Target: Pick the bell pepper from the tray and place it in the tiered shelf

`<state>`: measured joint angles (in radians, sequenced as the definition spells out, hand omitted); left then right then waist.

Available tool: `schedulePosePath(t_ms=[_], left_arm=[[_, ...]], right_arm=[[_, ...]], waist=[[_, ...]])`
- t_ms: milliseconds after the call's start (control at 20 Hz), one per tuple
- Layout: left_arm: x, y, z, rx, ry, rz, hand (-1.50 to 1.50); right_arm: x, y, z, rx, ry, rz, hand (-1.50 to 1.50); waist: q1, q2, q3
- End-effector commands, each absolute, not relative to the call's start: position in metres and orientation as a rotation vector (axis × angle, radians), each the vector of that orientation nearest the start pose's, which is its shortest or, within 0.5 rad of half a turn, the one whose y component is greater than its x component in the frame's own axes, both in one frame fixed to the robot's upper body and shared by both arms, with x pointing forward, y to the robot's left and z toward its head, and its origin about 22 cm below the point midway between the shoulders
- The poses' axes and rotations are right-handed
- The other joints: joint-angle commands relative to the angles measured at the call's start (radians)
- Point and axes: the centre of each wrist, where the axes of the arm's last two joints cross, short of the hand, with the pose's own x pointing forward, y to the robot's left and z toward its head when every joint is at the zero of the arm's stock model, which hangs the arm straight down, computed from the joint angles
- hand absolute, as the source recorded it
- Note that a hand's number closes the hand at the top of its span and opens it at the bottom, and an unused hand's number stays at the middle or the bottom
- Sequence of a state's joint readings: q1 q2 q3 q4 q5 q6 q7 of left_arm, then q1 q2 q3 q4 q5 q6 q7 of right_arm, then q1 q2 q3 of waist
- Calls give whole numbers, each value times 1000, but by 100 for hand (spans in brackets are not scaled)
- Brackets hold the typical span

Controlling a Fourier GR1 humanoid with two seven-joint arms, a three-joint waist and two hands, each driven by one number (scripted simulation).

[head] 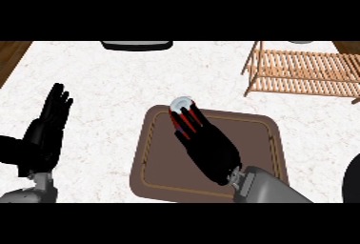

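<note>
step in hand: i judge this is the grasp; the pepper is not yet lifted.
right hand: my right hand (pixel 211 147) lies over the far left part of the tray (pixel 260 138), stretched out across the pepper and not curled round it as far as i can see.
bell pepper: the bell pepper (pixel 184 119) sits in the tray near its far edge; only red slivers show under the hand.
doing it well: i'd wrap the hand round the pepper's body, lift straight up over the rim, then swing towards the far right corner.
tray contents: the pepper, its pale round top showing at the far rim.
tiered shelf: the tiered shelf (pixel 302 71) has wooden slats and stands at the tabletop's (pixel 126 86) far right corner; the pepper is not in it.
left hand: my left hand (pixel 45 128) is open, resting by the left edge.
</note>
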<state>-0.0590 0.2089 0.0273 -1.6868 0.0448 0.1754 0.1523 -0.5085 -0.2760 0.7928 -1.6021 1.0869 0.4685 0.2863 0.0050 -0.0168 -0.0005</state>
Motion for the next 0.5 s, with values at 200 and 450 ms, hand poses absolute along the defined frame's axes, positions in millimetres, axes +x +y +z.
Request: schedulePosePath(t_ms=[200, 450], left_arm=[[253, 270, 62, 252, -1619, 32, 0], [255, 269, 64, 245, -1613, 52, 0]], right_arm=[[256, -75, 36, -792, -1301, 2147, 150], [268, -112, 36, -856, -1291, 2025, 150]], waist=[[6, 18, 1], [-3, 18, 1]])
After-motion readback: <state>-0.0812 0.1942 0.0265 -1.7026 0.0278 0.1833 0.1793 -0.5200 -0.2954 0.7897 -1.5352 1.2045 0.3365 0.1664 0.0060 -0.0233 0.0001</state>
